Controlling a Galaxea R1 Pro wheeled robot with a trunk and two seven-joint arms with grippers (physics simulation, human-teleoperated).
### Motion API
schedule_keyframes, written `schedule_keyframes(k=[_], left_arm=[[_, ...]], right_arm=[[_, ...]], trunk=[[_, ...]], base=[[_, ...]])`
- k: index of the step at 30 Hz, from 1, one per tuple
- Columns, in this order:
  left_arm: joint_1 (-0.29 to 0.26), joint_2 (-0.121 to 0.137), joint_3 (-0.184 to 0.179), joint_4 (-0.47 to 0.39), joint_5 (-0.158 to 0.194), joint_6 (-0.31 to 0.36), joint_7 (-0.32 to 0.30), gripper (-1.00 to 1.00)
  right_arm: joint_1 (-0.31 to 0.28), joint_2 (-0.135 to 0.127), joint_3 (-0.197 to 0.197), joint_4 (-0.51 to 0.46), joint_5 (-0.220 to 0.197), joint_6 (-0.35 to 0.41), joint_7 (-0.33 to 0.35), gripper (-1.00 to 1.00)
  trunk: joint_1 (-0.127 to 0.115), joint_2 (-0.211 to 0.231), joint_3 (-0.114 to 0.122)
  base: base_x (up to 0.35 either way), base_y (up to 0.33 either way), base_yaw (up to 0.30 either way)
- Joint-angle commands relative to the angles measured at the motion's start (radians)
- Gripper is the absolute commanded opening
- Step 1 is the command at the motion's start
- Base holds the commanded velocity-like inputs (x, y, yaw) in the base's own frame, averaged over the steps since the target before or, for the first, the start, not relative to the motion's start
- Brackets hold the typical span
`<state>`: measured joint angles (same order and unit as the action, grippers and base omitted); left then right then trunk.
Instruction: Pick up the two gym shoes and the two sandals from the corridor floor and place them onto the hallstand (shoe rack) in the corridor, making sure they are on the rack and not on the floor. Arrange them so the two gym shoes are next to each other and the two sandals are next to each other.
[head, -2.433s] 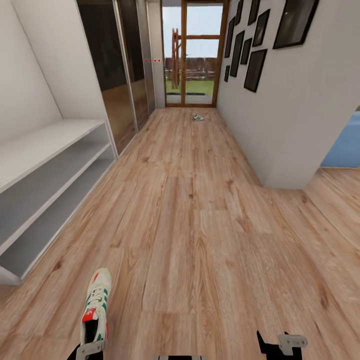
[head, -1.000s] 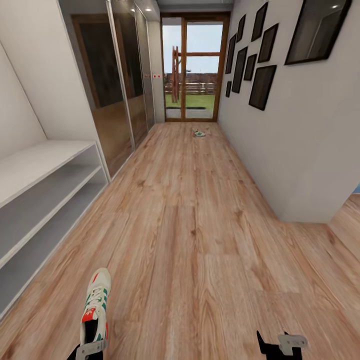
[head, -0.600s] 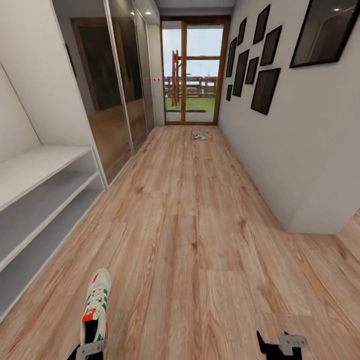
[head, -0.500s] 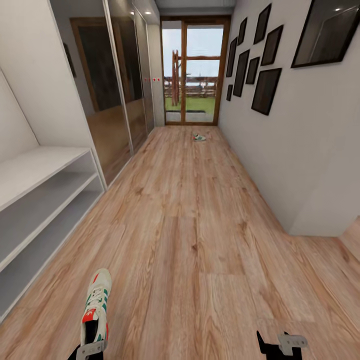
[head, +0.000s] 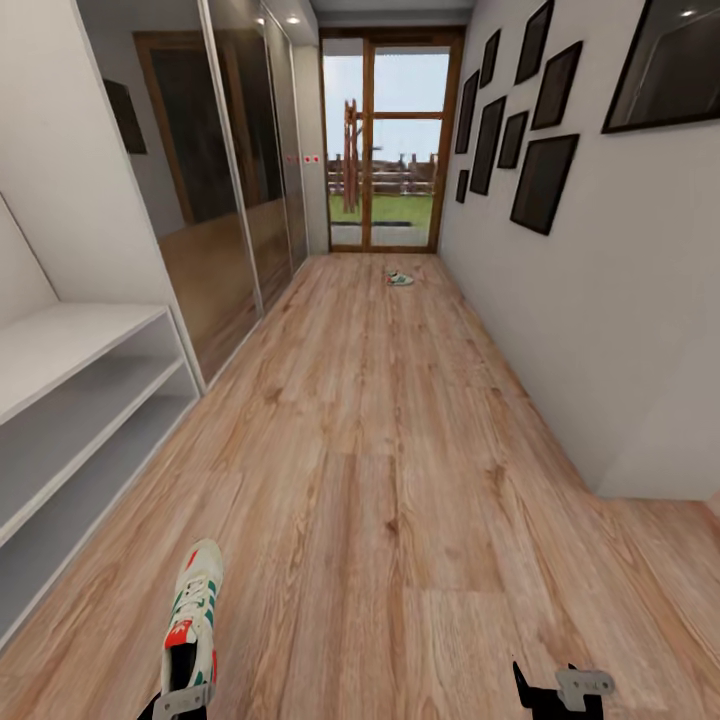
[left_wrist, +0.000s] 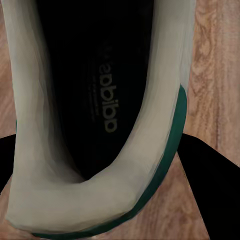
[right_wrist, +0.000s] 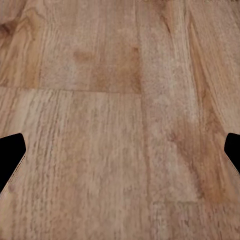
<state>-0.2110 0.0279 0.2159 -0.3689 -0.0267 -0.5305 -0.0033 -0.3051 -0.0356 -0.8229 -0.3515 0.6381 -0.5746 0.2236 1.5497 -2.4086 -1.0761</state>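
The corridor floor (head: 400, 420) ran ahead of me toward the glass door, the hallstand (head: 70, 400) along the left, cut off at the frame edge. My left gripper (head: 180, 703) was clamped on the heel of a gym shoe (head: 192, 620), its long axis down the corridor, toe forward. The second gym shoe (head: 399, 278) lay far off, too small to read. My right gripper (head: 560, 692) hung spread, holding nothing.

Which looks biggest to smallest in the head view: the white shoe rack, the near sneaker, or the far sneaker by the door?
1. Shoe rack
2. Near sneaker, in the left gripper
3. Far sneaker

The sneakers' difference may only be distance from the camera.
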Motion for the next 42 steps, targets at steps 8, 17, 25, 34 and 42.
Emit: schedule_keyframes(k=[8,17,25,34,42], left_arm=[[-0.001,0.0,0.003,0.001,-0.002,-0.003,-0.001,-1.0],[-0.001,0.0,0.003,0.001,-0.002,-0.003,-0.001,-1.0],[-0.001,0.0,0.003,0.001,-0.002,-0.003,-0.001,-1.0],[-0.001,0.0,0.003,0.001,-0.002,-0.003,-0.001,-1.0],[-0.001,0.0,0.003,0.001,-0.002,-0.003,-0.001,-1.0]], right_arm=[[-0.001,0.0,-0.009,0.001,0.004,-0.004,0.008,1.0],[-0.001,0.0,-0.008,0.002,0.005,-0.004,0.008,1.0],[-0.001,0.0,-0.008,0.002,0.005,-0.004,0.008,1.0],[-0.001,0.0,-0.009,0.002,0.005,-0.004,0.008,1.0],[-0.001,0.0,-0.008,0.002,0.005,-0.004,0.008,1.0]], trunk=[[0.0,0.0,0.006],[0.0,0.0,0.019],[0.0,0.0,0.032],[0.0,0.0,0.045],[0.0,0.0,0.058]], base=[[0.336,0.0,0.0],[0.336,0.0,0.0],[0.335,0.0,0.0],[0.336,0.0,0.0],[0.335,0.0,0.0]])
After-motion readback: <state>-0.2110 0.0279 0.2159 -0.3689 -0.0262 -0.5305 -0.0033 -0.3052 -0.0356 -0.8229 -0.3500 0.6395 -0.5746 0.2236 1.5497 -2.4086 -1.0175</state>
